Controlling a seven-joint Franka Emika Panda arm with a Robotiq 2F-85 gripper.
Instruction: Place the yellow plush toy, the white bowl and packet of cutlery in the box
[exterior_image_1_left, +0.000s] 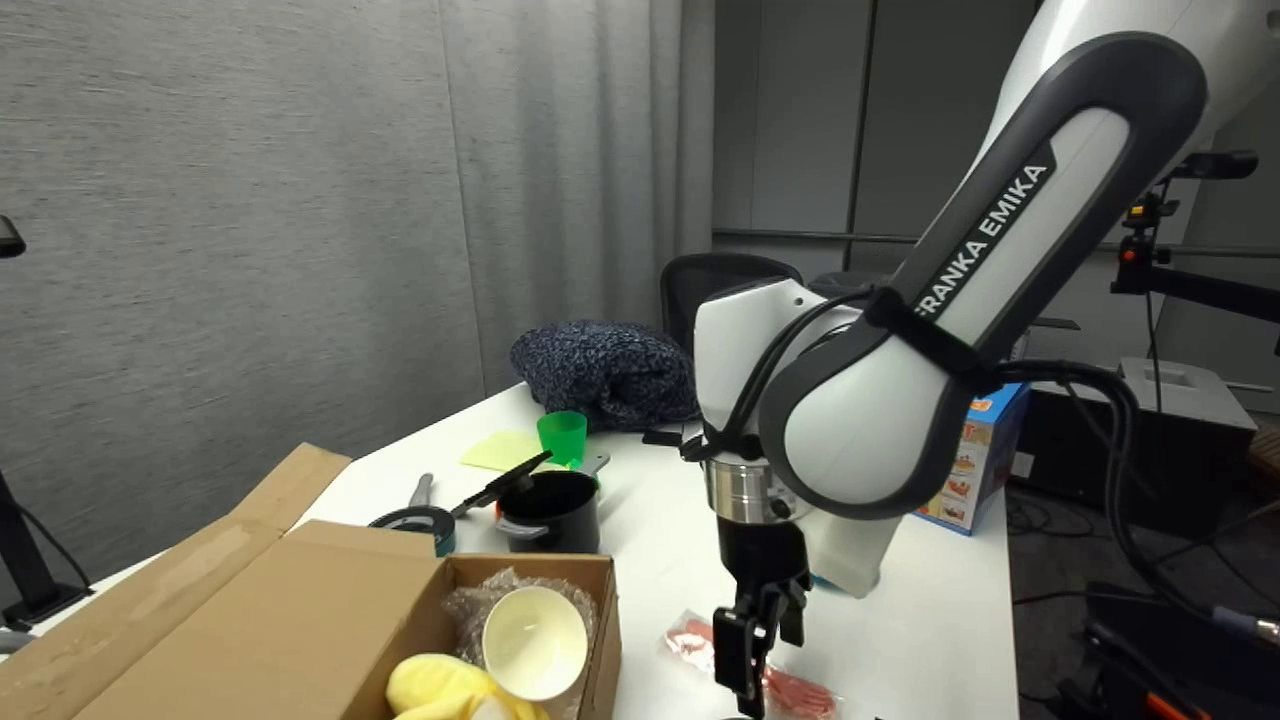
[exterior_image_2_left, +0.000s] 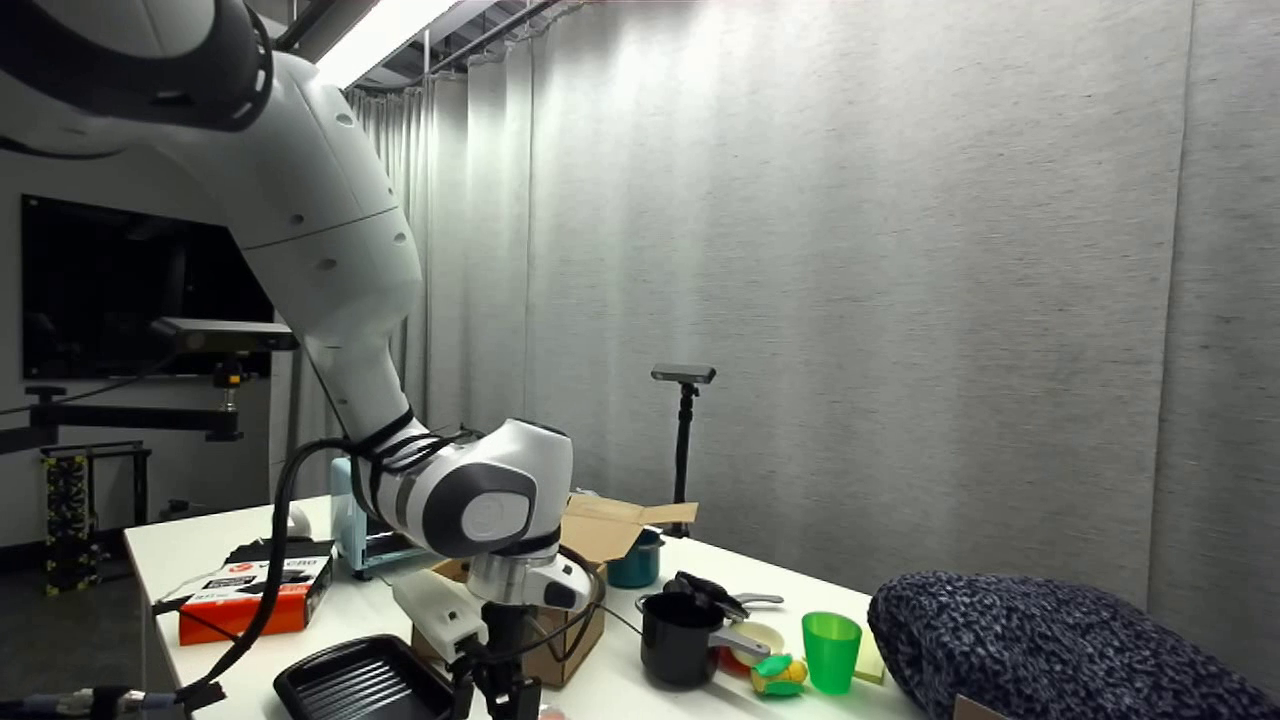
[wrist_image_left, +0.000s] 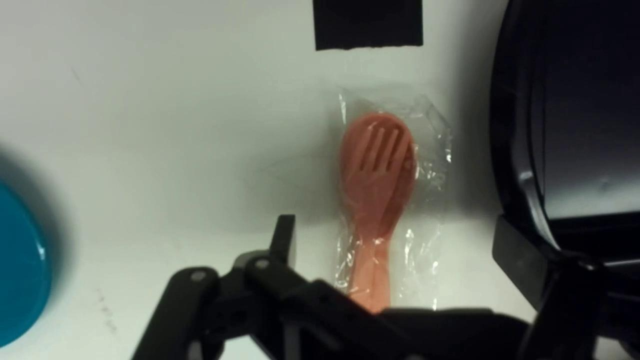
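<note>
The cardboard box (exterior_image_1_left: 603, 655) stands open, its flaps spread; in an exterior view it is partly behind the arm (exterior_image_2_left: 580, 635). The yellow plush toy (exterior_image_1_left: 440, 685) and the white bowl (exterior_image_1_left: 535, 643) lie inside it with bubble wrap. The packet of cutlery (wrist_image_left: 377, 195) lies flat on the table, a clear bag with a coral fork and spoon; it also shows beside the box in an exterior view (exterior_image_1_left: 800, 692). My gripper (wrist_image_left: 400, 247) points down over the packet, fingers apart on either side of it, nothing held. The gripper's own linkage hides the packet's near end.
A black ridged tray (exterior_image_2_left: 365, 680) lies close beside the packet, under the right finger in the wrist view (wrist_image_left: 575, 175). A teal bowl (wrist_image_left: 20, 270) is on the other side. A black pot (exterior_image_1_left: 550, 510), green cup (exterior_image_1_left: 563, 437) and dark cloth (exterior_image_1_left: 605, 375) stand farther off.
</note>
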